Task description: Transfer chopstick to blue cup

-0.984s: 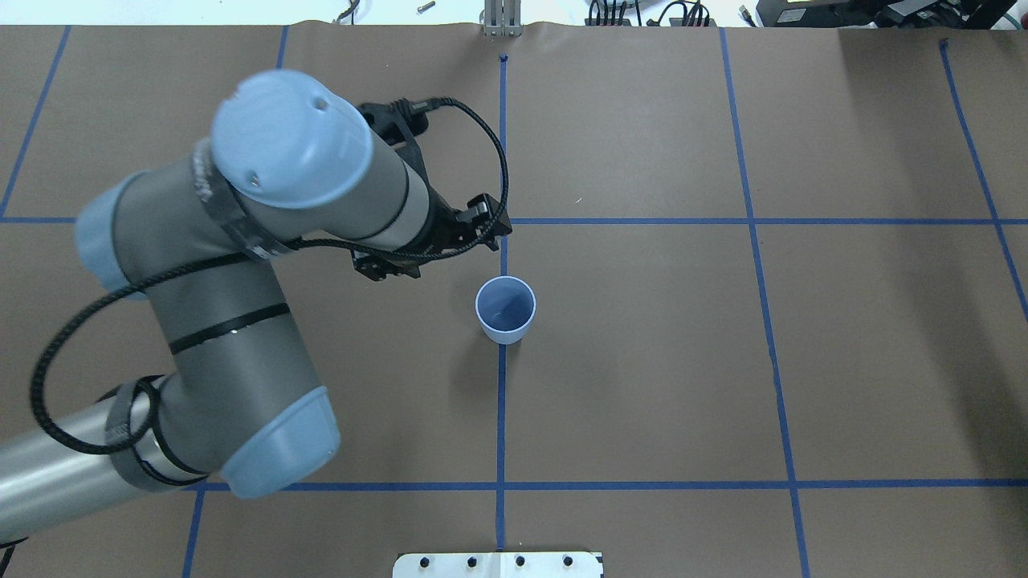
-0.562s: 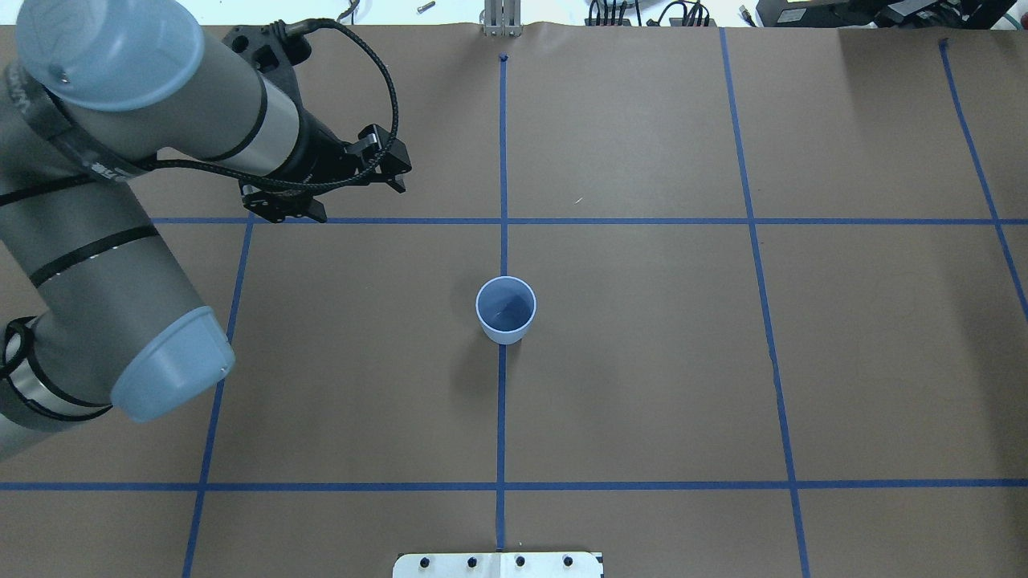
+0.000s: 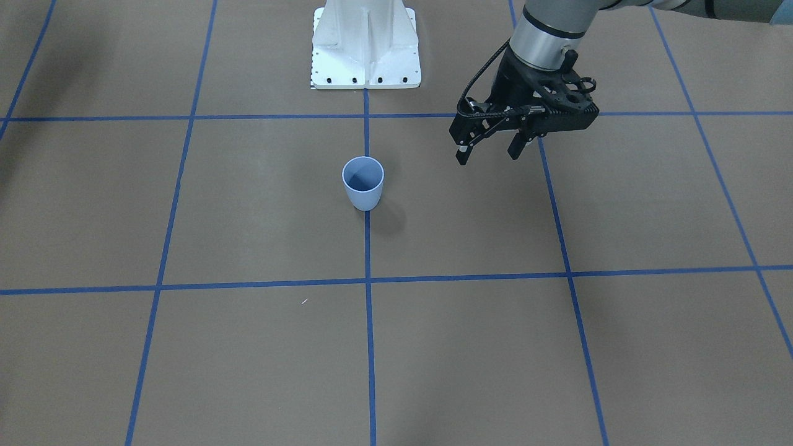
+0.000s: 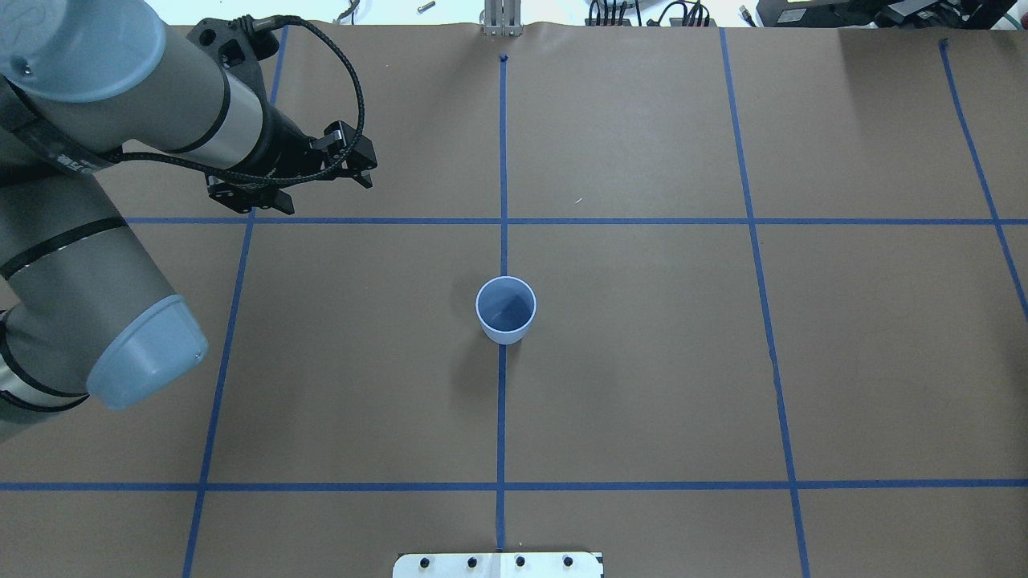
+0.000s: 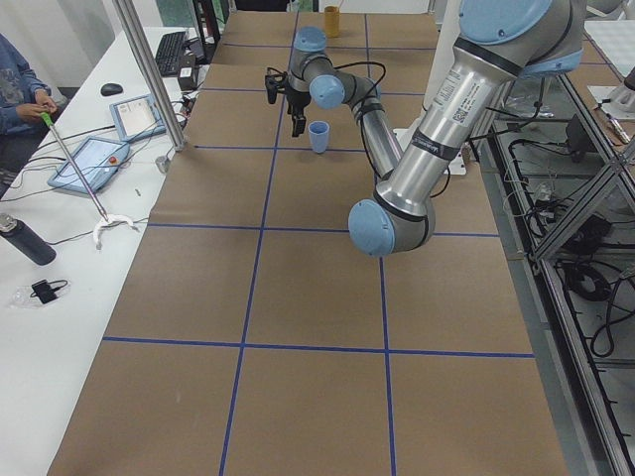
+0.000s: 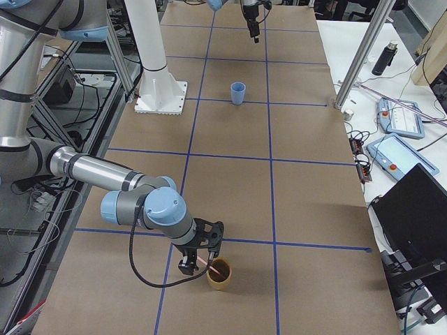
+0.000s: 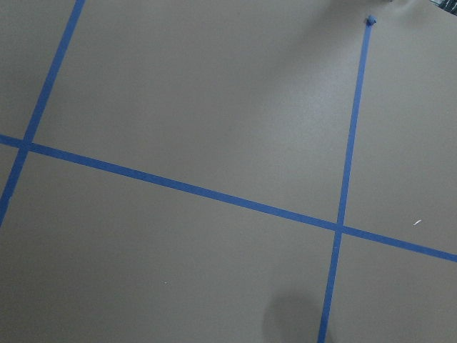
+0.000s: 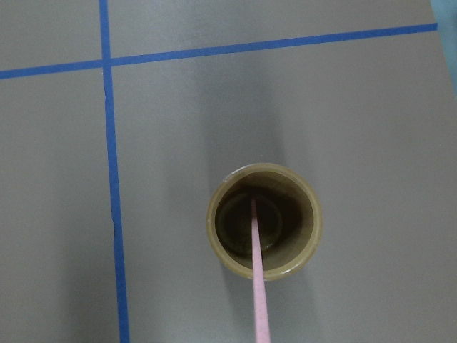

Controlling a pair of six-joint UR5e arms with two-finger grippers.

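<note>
Chopstick [image 8: 257, 279] in olive cup [image 8: 285, 274] (leaning)

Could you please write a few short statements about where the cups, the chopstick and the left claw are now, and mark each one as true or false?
1. The light blue plastic cup stands upright and is empty. True.
2. The pale pink chopstick lies flat on the table. False: it leans inside the olive-brown round cup.
3. The left claw is open and holds nothing. True.
4. The left claw hangs directly over the light blue plastic cup. False: it is off to one side, above bare table.
</note>
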